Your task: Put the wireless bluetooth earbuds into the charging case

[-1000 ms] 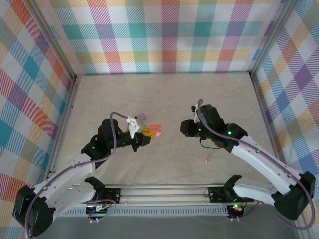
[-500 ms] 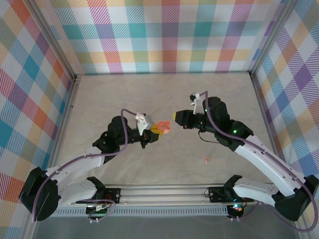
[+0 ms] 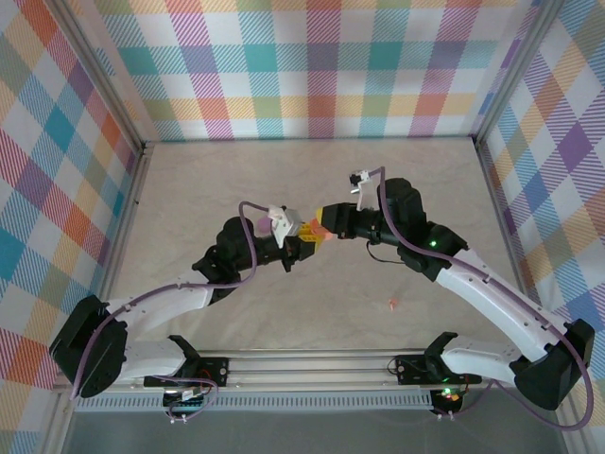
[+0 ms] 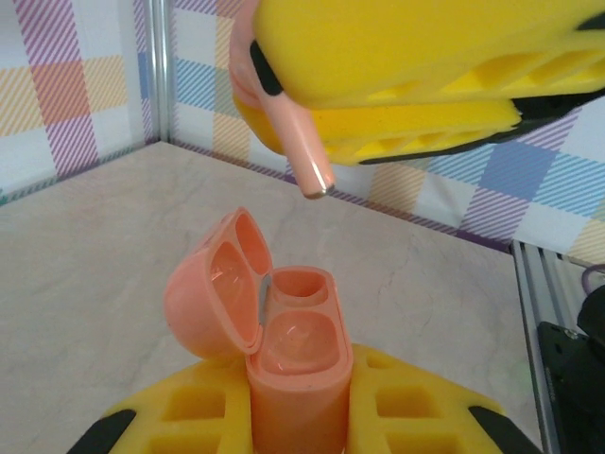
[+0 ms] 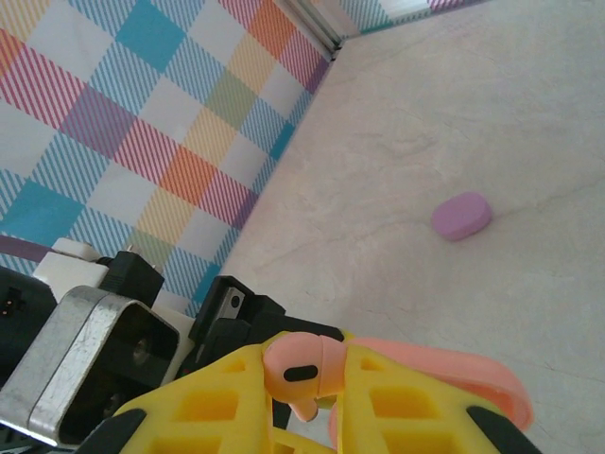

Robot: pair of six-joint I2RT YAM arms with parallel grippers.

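Note:
My left gripper (image 4: 299, 416) is shut on a salmon charging case (image 4: 301, 333), held upright with its lid swung open to the left and both sockets empty. Just above it, my right gripper (image 4: 397, 90) pinches a salmon earbud (image 4: 301, 149), stem pointing down at the case without touching it. In the right wrist view the same earbud (image 5: 302, 364) sits between the yellow fingers of the right gripper (image 5: 314, 383), with the case lid (image 5: 454, 371) right behind. From above, the left gripper (image 3: 302, 239) and right gripper (image 3: 328, 221) meet mid-table around the case (image 3: 315, 235).
A lilac rounded case (image 5: 461, 216) lies closed on the table beyond the grippers, beside the left wrist (image 3: 259, 227). A tiny salmon earbud (image 3: 391, 304) lies on the table near the right arm. Plaid walls and metal rails (image 3: 132, 218) bound the table.
Both arms have swung toward the table's middle. The left brought the open case right and farther back; the right carried the earbud left until it hangs just over the case.

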